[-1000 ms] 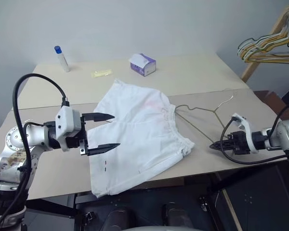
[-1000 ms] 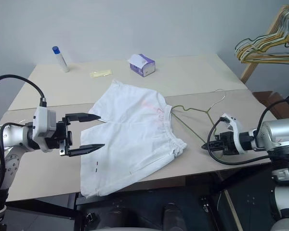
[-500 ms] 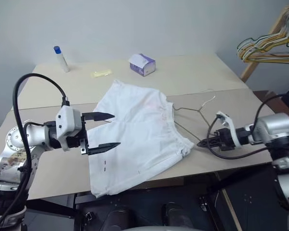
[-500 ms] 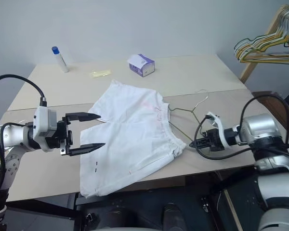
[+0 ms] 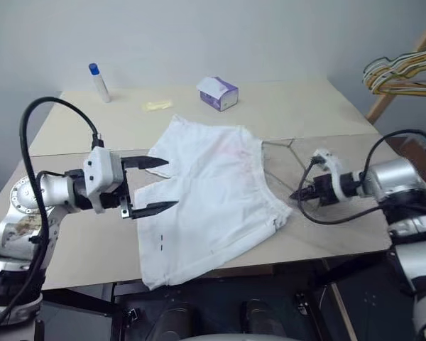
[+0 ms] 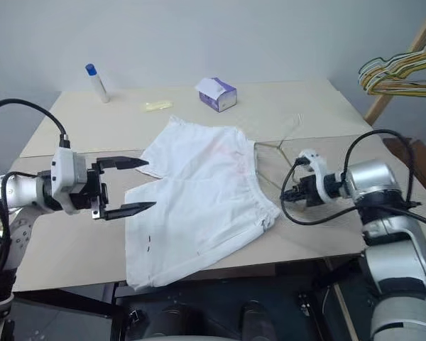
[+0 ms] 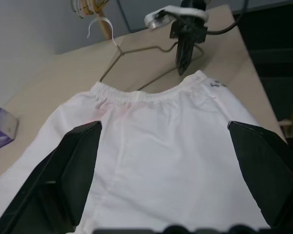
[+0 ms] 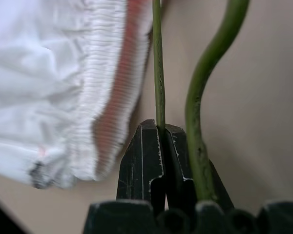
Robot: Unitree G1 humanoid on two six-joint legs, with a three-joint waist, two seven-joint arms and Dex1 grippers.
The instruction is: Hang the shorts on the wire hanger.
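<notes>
The white shorts (image 5: 213, 192) lie flat on the table (image 5: 78, 234), waistband toward my right side. My left gripper (image 5: 169, 185) hovers open over the leg end, one black finger on each side of the cloth in the left wrist view. My right gripper (image 5: 296, 196) is at the waistband's edge, shut on the thin olive-green wire hanger (image 8: 157, 63). The hanger (image 7: 136, 50) stretches from those fingertips away over the table beside the waistband (image 8: 117, 97).
A purple-white tissue box (image 5: 219, 93), a blue-capped white bottle (image 5: 99, 83) and a small yellow scrap (image 5: 157, 106) sit at the table's far side. A bunch of hangers (image 5: 405, 71) hangs on a wooden rail beyond the right edge.
My right gripper has carried the hanger leftward up to the waistband. My left gripper stays open over the shorts. The camera view shifted.
</notes>
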